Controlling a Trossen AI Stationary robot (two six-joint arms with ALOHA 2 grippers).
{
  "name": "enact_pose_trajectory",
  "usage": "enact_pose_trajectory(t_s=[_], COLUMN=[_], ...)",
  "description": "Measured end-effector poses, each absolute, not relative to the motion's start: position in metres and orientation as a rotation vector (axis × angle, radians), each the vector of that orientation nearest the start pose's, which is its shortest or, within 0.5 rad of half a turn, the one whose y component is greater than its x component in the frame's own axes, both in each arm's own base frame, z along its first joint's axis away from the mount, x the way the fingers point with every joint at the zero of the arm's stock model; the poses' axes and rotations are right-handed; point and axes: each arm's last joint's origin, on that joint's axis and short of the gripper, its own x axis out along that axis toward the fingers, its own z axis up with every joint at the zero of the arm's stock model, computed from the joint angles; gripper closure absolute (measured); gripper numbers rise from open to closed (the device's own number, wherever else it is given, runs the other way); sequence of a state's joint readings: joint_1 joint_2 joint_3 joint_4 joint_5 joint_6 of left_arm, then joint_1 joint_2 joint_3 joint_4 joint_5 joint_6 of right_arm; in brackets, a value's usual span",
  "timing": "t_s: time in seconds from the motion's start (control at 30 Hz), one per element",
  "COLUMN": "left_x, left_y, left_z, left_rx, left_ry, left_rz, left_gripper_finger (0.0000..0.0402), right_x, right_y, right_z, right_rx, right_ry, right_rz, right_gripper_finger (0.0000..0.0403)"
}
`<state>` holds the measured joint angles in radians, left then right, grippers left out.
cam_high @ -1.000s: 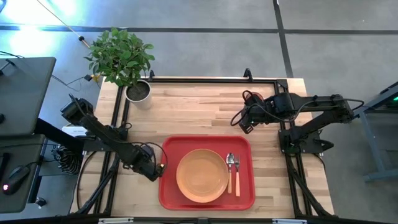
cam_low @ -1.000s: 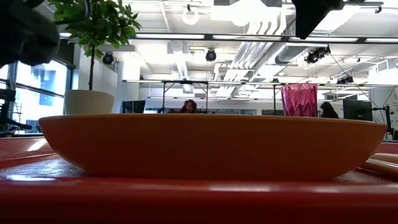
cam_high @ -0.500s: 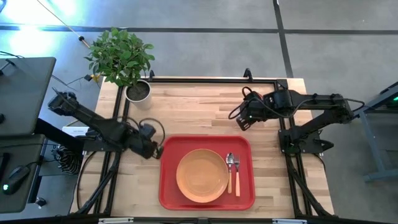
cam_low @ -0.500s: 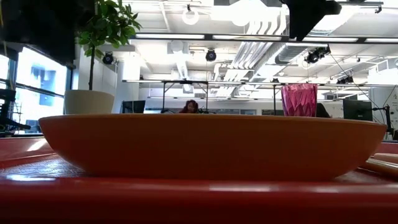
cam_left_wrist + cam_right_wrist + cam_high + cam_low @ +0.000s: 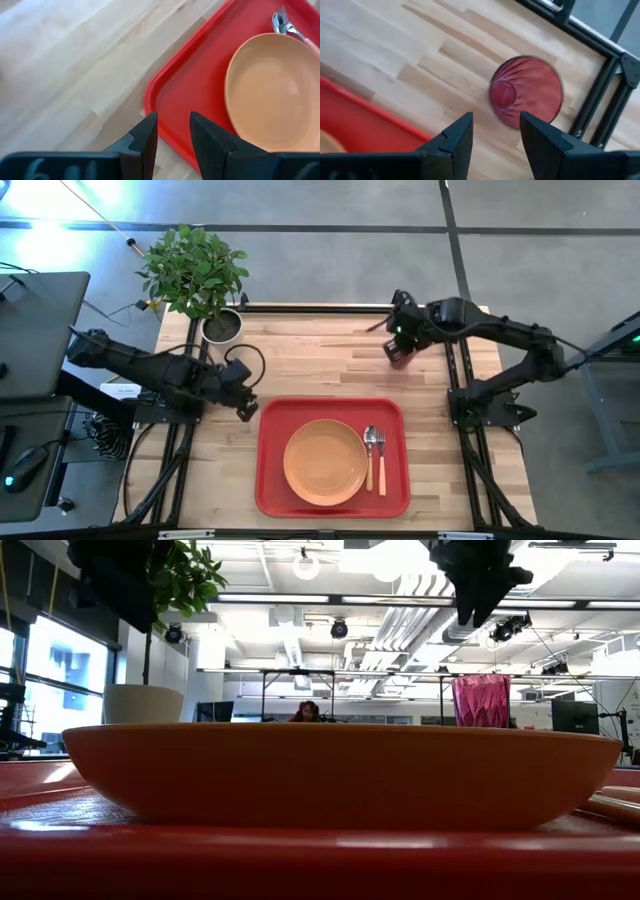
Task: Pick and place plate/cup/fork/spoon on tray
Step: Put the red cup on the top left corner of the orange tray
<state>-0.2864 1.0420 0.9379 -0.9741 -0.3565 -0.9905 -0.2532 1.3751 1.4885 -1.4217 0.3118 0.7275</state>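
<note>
The red tray (image 5: 275, 480) lies at the table's near middle. On it lie the orange plate (image 5: 325, 462), the spoon (image 5: 369, 438) and the fork (image 5: 381, 448), side by side to the plate's right. The dark red cup (image 5: 401, 360) stands upright on the wood at the far right; it also shows in the low view (image 5: 481, 700). My right gripper (image 5: 492, 135) is open above the cup (image 5: 526, 95), pointing down, apart from it. My left gripper (image 5: 172, 132) is open and empty over the tray's far left corner (image 5: 152, 100).
A potted plant in a grey pot (image 5: 222, 328) stands at the table's far left corner. A black frame rail (image 5: 320, 308) runs along the far edge, close behind the cup. Bare wood lies between the tray and the far edge.
My left gripper has drawn back from the tray's left side toward the table's far edge and risen. My right gripper has swung toward the far edge and now stands over the cup. The cup, plate, fork and spoon have stayed still.
</note>
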Motion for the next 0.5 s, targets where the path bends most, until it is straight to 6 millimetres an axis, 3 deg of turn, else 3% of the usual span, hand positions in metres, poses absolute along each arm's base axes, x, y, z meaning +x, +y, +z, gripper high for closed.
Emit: enact_pose_trajectory(t_s=[0.2, 0.5], left_x=[0.178, 0.179], left_y=[-0.036, -0.033], left_z=[0.282, 0.282], left_rx=[-0.511, -0.492], left_ry=[0.892, 0.895], left_rz=[0.538, 0.542], left_gripper_finger=[0.0298, 0.0298], right_x=[0.227, 0.249], right_y=[-0.090, -0.109], right_z=[0.349, 0.324], right_rx=[0.587, 0.647], right_ry=[1.118, 1.225], right_rz=[-0.909, -0.890], right_gripper_finger=[0.0250, 0.0250])
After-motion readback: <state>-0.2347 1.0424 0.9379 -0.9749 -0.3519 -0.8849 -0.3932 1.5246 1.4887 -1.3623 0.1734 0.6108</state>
